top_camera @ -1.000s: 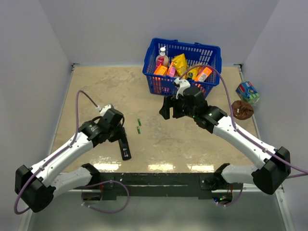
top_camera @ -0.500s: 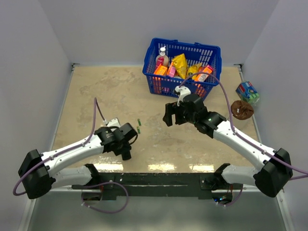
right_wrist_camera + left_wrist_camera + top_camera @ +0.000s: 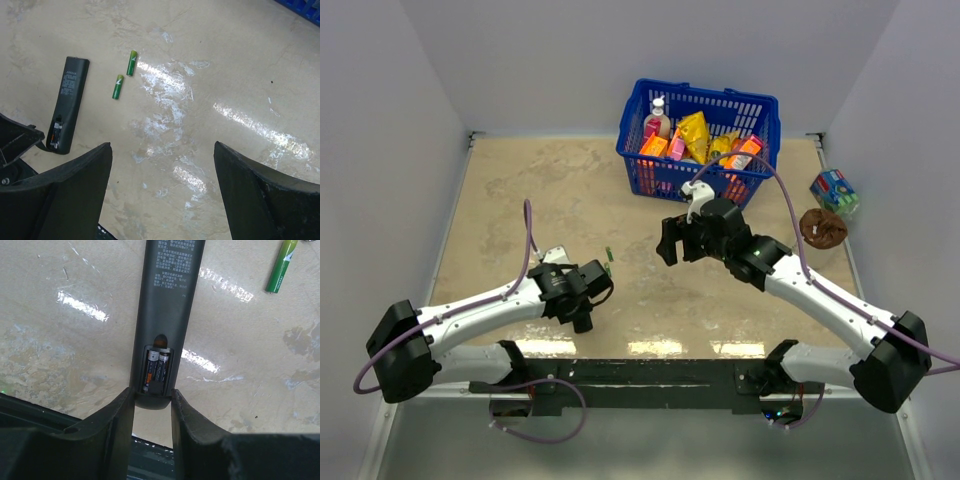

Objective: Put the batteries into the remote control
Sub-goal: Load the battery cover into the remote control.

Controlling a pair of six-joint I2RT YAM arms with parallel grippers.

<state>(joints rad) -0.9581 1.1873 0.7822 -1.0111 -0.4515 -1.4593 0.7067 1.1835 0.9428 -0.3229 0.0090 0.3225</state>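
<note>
Left gripper pinches the remote control by its rounded tip, right gripper gapes empty; it could squirt out, plus its bay looks full.

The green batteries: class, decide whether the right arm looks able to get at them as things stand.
Probably yes. The batteries lie loose on bare table ahead of the open right hand, with nothing between; the remote control is held in the left gripper beside them.
</note>
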